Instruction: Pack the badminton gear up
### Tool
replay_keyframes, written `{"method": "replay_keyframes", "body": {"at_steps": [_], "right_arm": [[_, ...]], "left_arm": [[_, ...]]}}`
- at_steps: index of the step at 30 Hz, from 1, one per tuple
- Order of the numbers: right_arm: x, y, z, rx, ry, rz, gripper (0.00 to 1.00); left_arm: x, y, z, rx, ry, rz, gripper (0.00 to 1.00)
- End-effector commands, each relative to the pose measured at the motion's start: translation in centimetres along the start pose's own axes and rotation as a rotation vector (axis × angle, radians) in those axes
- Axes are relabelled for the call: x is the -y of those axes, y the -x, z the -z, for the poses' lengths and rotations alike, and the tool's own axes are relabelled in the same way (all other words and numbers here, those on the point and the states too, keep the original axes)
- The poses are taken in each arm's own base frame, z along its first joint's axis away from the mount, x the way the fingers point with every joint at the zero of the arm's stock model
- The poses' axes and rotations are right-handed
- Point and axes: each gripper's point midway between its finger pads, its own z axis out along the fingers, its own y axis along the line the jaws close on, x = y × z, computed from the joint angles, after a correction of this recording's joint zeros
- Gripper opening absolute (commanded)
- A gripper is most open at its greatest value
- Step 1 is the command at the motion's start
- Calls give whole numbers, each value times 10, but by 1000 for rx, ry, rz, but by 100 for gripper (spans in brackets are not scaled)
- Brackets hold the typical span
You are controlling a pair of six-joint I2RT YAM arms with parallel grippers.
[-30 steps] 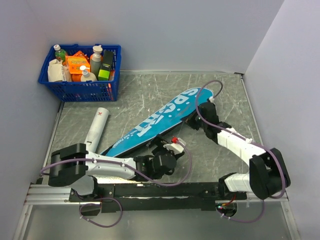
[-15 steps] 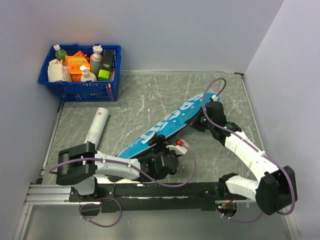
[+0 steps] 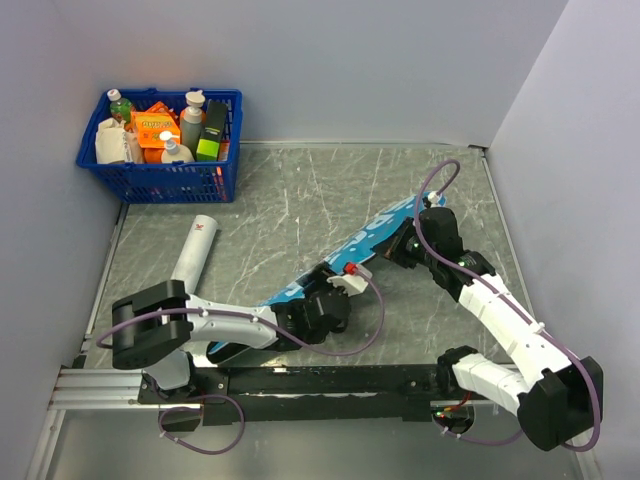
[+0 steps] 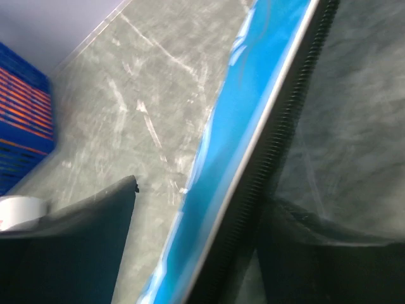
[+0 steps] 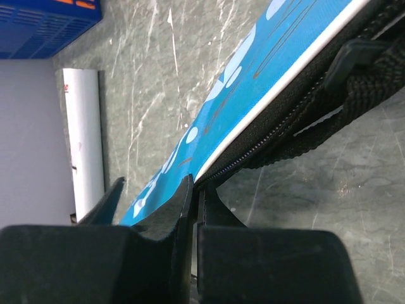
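Note:
The teal racket cover (image 3: 350, 248) stands tilted on its long edge, running diagonally across the table. My right gripper (image 3: 402, 246) is shut on its black zipper edge (image 5: 266, 142) near the wide end, pinching at the fingertips (image 5: 190, 190). My left gripper (image 3: 322, 303) straddles the cover near its middle. In the left wrist view the cover (image 4: 253, 107) passes between the fingers of the left gripper (image 4: 202, 196). Bare table shows between the left finger (image 4: 95, 228) and the teal face. The long white tube (image 3: 193, 254) lies on the table left of the cover.
A blue plastic basket (image 3: 160, 178) of bottles and boxes sits at the back left corner. Walls close in the table at the back and on both sides. The tube (image 5: 85, 139) lies beyond the cover in the right wrist view.
The cover has turned from lying flat to standing on its edge, lifted by the right gripper. The left gripper has moved in at the middle of the cover and its jaws have narrowed.

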Motion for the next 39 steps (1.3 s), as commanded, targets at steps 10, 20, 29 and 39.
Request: {"method": "replay_keyframes", "body": {"at_steps": [10, 20, 29, 39], "right_arm": [[-6, 12, 14, 39, 20, 98, 35], [6, 44, 89, 233, -112, 192, 55], [17, 35, 71, 182, -141, 157, 21], [62, 22, 6, 56, -236, 81, 31]], "left_arm": [[-2, -3, 9, -78, -66, 144, 1], [3, -38, 19, -188, 63, 105, 1], [20, -56, 30, -207, 54, 74, 1], [23, -68, 38, -220, 39, 68, 1]]}}
